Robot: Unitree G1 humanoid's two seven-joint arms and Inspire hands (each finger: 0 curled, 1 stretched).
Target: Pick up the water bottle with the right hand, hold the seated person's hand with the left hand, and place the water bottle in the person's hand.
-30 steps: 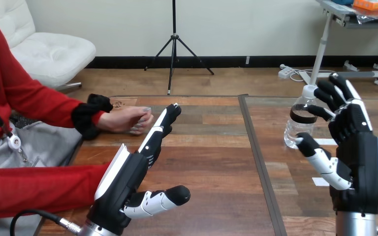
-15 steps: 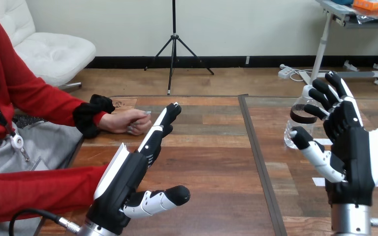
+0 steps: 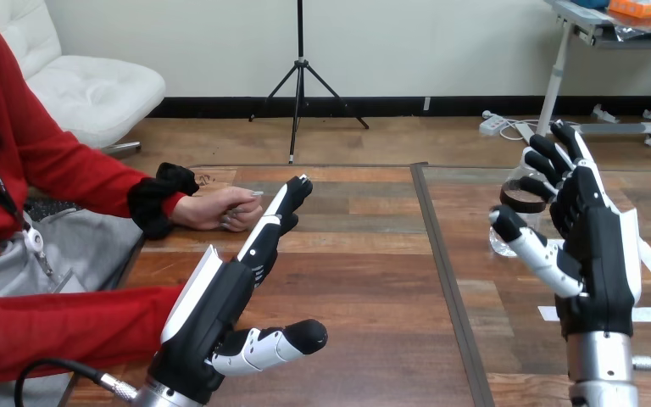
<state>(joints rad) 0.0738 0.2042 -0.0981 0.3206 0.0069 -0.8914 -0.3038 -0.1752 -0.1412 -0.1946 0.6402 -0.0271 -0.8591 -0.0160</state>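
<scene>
- Left hand raised over the desk, fingers straight and close together, pointing forward, thumb stuck out to the side lower down; holding nothing.
- Just beyond and left of those fingertips: the person's hand, loosely curled and resting on the desk (touching the fingers or not, cannot tell).
- Right hand upright above the desk, fingers spread wide and only slightly bent, gripping nothing.
- Water bottle standing upright on the desk just left of the right fingers, its top partly hidden behind them, with the thumb crossing in front of its lower part; not closed round.
- Well apart from the left fingers and the person's hand, off to their right across the desk.
</scene>
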